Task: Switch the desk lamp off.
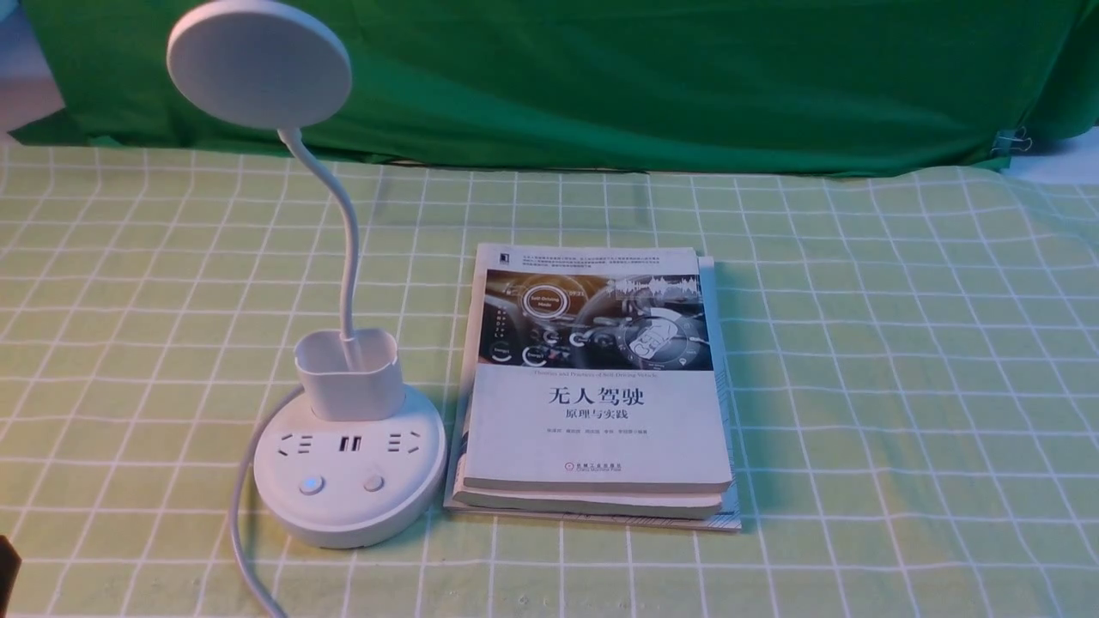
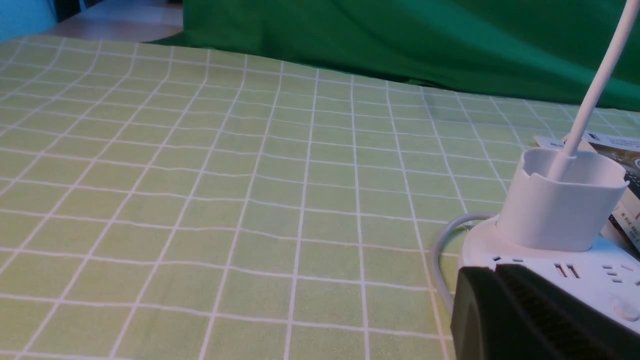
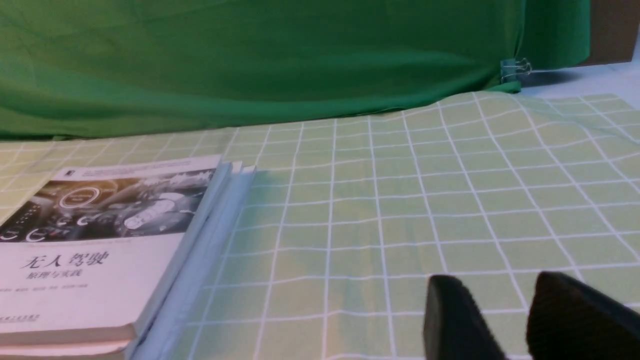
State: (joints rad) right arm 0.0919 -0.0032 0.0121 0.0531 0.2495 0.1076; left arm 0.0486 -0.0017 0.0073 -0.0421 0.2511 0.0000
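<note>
The white desk lamp stands at the front left of the table. Its round disc head (image 1: 259,62) faces away, on a thin bent neck (image 1: 348,249) above a cup holder (image 1: 349,373) and a round base (image 1: 352,506). The base has sockets and two buttons: the left button (image 1: 311,485) glows bluish, the right button (image 1: 373,482) is plain. In the left wrist view my left gripper (image 2: 495,267) is shut and empty, hovering just in front of the base (image 2: 590,270), partly covering it. My right gripper (image 3: 495,282) is open and empty, low over bare cloth.
A stack of books (image 1: 597,386) lies just right of the lamp; it also shows in the right wrist view (image 3: 100,250). The lamp's grey cable (image 1: 240,532) runs off the front edge. A green backdrop cloth (image 1: 601,77) hangs behind the checked tablecloth (image 1: 901,386).
</note>
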